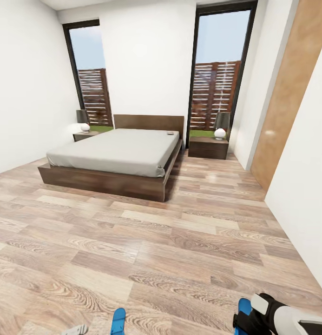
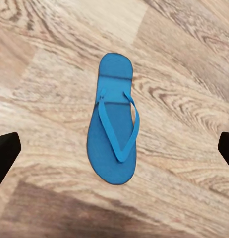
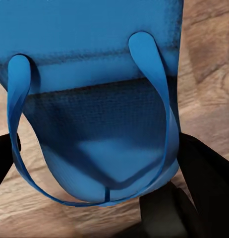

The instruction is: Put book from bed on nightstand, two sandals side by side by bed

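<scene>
The bed (image 1: 119,151) stands at the far side of the room, with a nightstand (image 1: 85,135) to its left and another nightstand (image 1: 208,147) to its right. A small dark book (image 1: 170,133) lies near the headboard on the bed's right side. One blue sandal (image 2: 114,124) lies flat on the floor under my open left gripper (image 2: 114,148), whose fingers (image 2: 5,154) stand wide apart on either side of it. It appears as the sandal (image 1: 118,321) at the bottom edge. My right gripper (image 3: 94,153) is shut on the toe end of the other sandal (image 3: 94,64), the sandal (image 1: 243,309) at bottom right.
Wide wooden floor (image 1: 147,242) stretches between me and the bed. A white wall and a wooden door panel (image 1: 286,93) run along the right. Tall windows stand behind both nightstands, each of which carries a lamp (image 1: 220,124).
</scene>
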Motion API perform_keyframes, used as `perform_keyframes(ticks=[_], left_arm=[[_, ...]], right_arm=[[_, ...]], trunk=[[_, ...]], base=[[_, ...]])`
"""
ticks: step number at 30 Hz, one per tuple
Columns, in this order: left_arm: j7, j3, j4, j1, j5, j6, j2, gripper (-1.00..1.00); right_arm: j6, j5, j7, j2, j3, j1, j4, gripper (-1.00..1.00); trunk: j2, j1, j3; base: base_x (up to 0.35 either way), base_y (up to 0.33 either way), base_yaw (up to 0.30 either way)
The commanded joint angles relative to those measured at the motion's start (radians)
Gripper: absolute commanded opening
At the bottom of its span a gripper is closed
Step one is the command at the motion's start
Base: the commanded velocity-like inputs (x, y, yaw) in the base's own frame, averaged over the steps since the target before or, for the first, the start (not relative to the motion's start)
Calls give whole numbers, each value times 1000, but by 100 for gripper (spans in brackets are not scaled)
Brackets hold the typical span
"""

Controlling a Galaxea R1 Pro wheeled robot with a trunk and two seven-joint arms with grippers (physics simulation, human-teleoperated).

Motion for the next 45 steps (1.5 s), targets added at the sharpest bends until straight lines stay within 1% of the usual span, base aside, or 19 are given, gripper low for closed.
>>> perform_keyframes(ticks=[1, 31, 35, 38, 39, 40, 42, 43, 45], left_arm=[[-6, 4, -1, 0, 9, 10, -1, 100], [-2, 9, -4, 0, 11, 14, 5, 100], [-2, 10, -17, -1, 12, 15, 11, 100], [-1, 10, -35, -1, 13, 18, 13, 100], [-1, 10, -42, -2, 13, 21, 13, 100], [-1, 10, -44, -2, 13, 23, 13, 100], [0, 11, -50, -11, 14, 50, 12, 100], [0, 11, -51, -14, 14, 59, 12, 100], [1, 11, -53, -35, 13, 99, 11, 100]], right_arm=[[1, -7, -6, 0, -2, -1, 1, -100], [-9, 2, -8, -7, -4, 1, 0, -100], [-68, 8, -9, -5, -3, 1, 1, -100], [-145, 11, -13, -3, -3, 1, 1, -100], [-182, 11, -15, -2, -2, 2, 1, -100], [-197, 11, -16, -1, -2, 2, 1, -100], [-237, 10, -11, -1, -2, 3, 1, -100], [-241, 10, -11, -1, -2, 3, 1, -100], [-250, 9, -8, -1, -2, 3, 1, -100]], trunk=[[0, 0, -1], [0, 0, -1], [0, 0, -1], [0, 0, -1], [0, 0, -1], [0, 0, -1], [0, 0, -1], [0, 0, -1], [0, 0, -1]], base=[[0, 0, 0], [0, 0, 0], [0, 0, 0], [0, 0, 0], [0, 0, 0], [0, 0, 0], [0, 0, 0], [0, 0, 0], [0, 0, 0]])
